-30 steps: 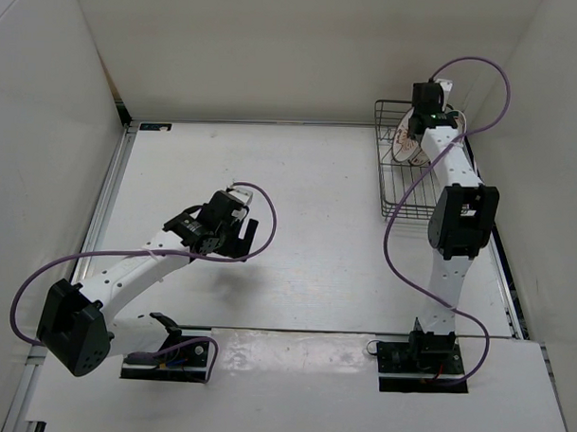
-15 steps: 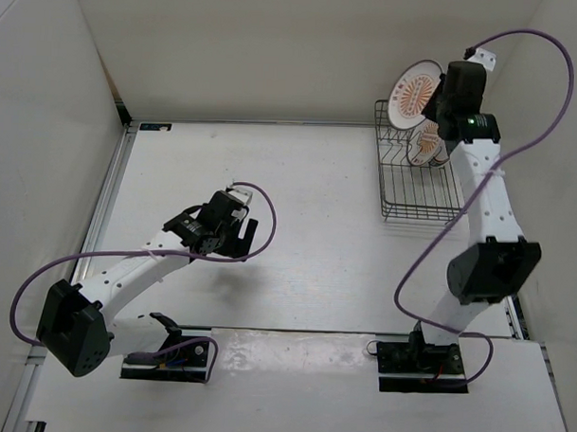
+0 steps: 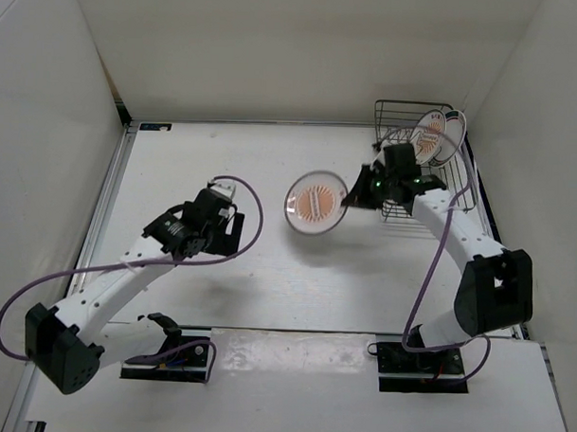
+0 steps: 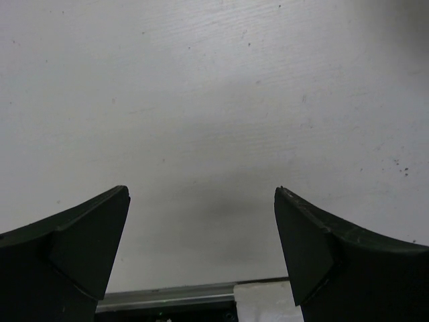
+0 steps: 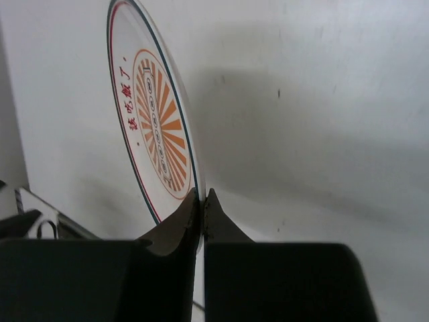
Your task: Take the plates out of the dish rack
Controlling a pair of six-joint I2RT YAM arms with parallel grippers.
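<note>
My right gripper (image 3: 351, 194) is shut on the rim of a small white plate (image 3: 316, 201) with an orange sunburst centre and holds it on edge above the middle of the table. In the right wrist view the fingertips (image 5: 203, 200) pinch the plate's lower rim (image 5: 155, 127). The black wire dish rack (image 3: 411, 103) stands at the far right corner. Two more plates lean in it, one with an orange pattern and one with a dark rim band. My left gripper (image 3: 229, 235) is open and empty over the table's left half, its jaws wide apart (image 4: 201, 228).
White walls enclose the table on the left, back and right. A metal rail (image 3: 107, 200) runs along the left edge. A raised white board (image 3: 302, 368) covers the near edge between the arm bases. Purple cables loop off both arms.
My right gripper lifted the sunburst plate up out of the rack, then carried it left and down to mid-table. The left arm shifted slightly left.
</note>
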